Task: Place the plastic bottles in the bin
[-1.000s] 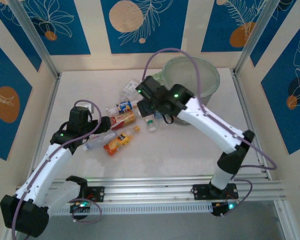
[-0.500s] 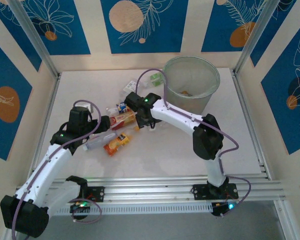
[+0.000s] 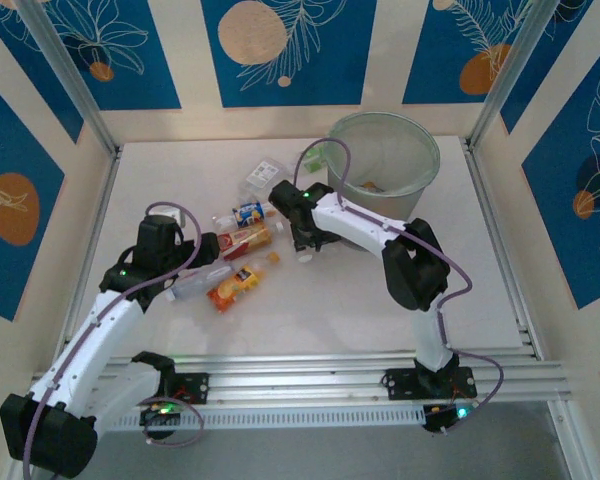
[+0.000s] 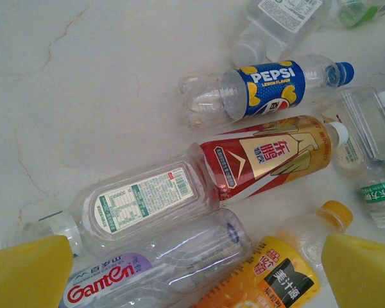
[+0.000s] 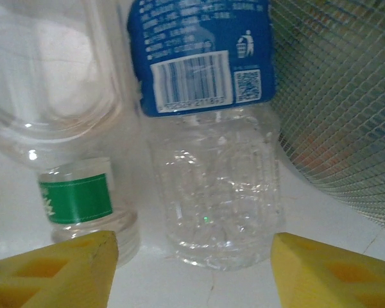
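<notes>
Blue-labelled bottle [image 5: 208, 179] dead ahead of right gripper [image 5: 192, 240]
Base between its part-open fingers [image 5: 64, 263], long axis running away, bin [image 5: 346, 115] beside; grip uncertain. Left gripper [image 4: 192, 256] wide open, empty.

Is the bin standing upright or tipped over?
Upright. From above, the bin shows its full round rim opening upward, walls tapering downward. An orange item lies inside; what it is, cannot tell.

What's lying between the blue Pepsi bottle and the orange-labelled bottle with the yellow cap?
The red-and-gold labelled bottle lies between the Pepsi bottle and the orange-labelled bottle; the left wrist view shows it.
</notes>
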